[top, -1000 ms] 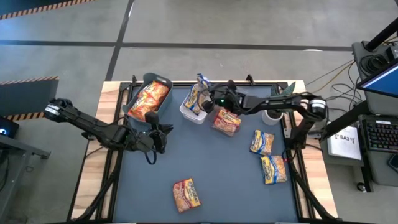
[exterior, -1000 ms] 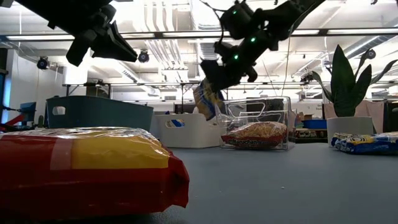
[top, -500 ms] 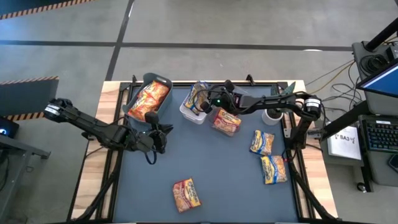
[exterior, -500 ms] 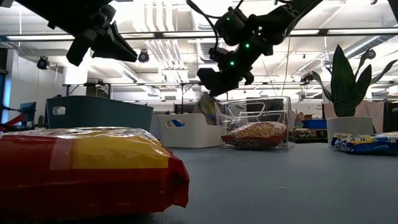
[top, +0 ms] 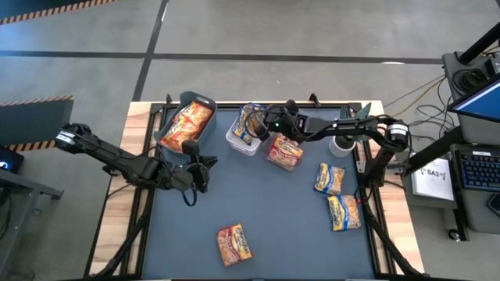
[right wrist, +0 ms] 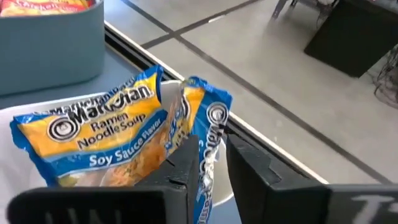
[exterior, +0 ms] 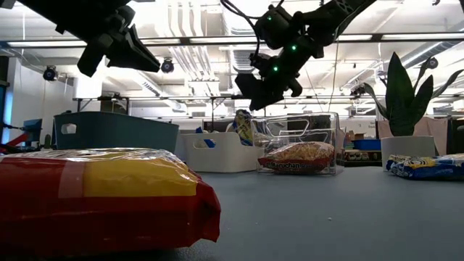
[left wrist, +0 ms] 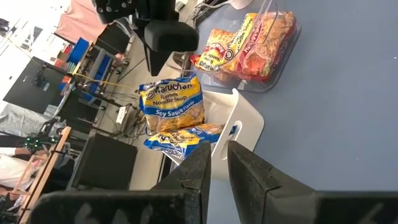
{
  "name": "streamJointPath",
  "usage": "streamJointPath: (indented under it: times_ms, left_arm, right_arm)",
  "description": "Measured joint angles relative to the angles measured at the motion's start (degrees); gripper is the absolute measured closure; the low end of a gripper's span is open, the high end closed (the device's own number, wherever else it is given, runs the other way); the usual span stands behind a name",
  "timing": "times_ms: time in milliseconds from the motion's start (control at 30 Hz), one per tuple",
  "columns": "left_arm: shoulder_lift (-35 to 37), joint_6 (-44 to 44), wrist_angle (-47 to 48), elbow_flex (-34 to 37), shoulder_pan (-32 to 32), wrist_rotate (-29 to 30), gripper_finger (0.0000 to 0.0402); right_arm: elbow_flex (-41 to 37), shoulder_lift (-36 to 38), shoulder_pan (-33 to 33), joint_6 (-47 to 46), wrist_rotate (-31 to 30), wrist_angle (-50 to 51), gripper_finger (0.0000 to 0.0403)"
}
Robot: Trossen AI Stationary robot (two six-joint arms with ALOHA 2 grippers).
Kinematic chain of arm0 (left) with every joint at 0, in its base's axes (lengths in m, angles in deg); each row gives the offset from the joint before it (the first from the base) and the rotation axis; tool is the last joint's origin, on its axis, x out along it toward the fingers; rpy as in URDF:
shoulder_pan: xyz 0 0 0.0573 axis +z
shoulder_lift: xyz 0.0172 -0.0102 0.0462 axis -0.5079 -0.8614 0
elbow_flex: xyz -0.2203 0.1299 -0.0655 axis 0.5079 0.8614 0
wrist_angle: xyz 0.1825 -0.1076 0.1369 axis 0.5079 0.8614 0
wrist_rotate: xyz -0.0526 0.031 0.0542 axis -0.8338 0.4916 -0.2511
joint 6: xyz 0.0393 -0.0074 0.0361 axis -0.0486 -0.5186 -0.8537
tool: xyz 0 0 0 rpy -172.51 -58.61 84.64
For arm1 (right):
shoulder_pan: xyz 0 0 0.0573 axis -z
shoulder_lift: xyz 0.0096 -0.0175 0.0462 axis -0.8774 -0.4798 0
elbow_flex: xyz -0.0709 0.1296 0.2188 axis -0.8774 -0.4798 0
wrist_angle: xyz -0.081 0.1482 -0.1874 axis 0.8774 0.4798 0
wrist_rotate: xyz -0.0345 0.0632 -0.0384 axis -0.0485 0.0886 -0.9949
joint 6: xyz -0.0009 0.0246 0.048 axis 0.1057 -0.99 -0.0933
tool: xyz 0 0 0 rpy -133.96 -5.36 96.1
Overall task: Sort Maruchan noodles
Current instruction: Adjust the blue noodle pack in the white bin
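A blue-and-yellow noodle packet [right wrist: 99, 140] stands on its edge in the white bin [top: 234, 140], leaning on another blue packet [left wrist: 180, 138]. My right gripper [right wrist: 212, 146] hovers just above it, open by a narrow gap, holding nothing. Orange-red packets [top: 187, 121] fill the grey-green bin [top: 205, 101]. Two reddish packets lie in the clear bin [exterior: 330, 119]. Two blue-and-yellow packets [top: 330, 178] [top: 344, 211] and an orange-red one [top: 234, 243] lie flat on the table. My left gripper [top: 205, 165] waits raised at the left, shut and empty.
A potted plant [exterior: 406, 94] in a white pot [top: 341, 144] stands at the back right beside my right arm. The three bins line the far edge. The blue mat [top: 258, 203] has free room in its middle and near left.
My right gripper has opened and let go of the blue-and-yellow packet. The packet has dropped from the fingers into the white bin and now stands there on edge. The gripper stays above it.
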Motion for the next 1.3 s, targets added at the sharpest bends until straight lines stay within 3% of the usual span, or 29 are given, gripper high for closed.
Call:
streamJointPath:
  times_ms: [300, 500, 733, 1000, 1133, 1300]
  left_arm:
    - [0.00, 2.24, -0.89, 0.00, 0.00, -0.01, 0.0364]
    - [0.00, 5.29, -1.90, 0.00, 0.00, -0.05, 0.0364]
    - [-1.04, 16.66, -10.31, 0.00, 0.43, -9.52, 0.0364]
    - [-7.65, 6.19, -29.42, -0.01, 1.82, -9.47, 0.0364]
    - [-12.33, 1.45, -37.70, -0.02, 5.09, -9.29, 0.0364]
    - [-17.48, 1.61, -42.39, -0.02, 12.00, -9.04, 0.0364]
  right_arm:
    - [0.12, 4.92, -1.27, 3.70, 0.75, 0.89, 0.0390]
    - [-2.73, 11.46, -7.73, 7.61, 4.69, 1.30, 0.0394]
    - [-10.94, 18.83, -16.70, 12.98, 4.74, -1.88, 0.0394]
    - [-22.71, 28.05, -19.95, 23.75, 8.40, -13.99, 0.0394]
    - [-23.04, 32.50, -19.95, 23.22, 12.45, -13.64, 0.0394]
    - [-23.71, 36.43, -21.06, 22.42, 12.86, -8.34, 0.0394]
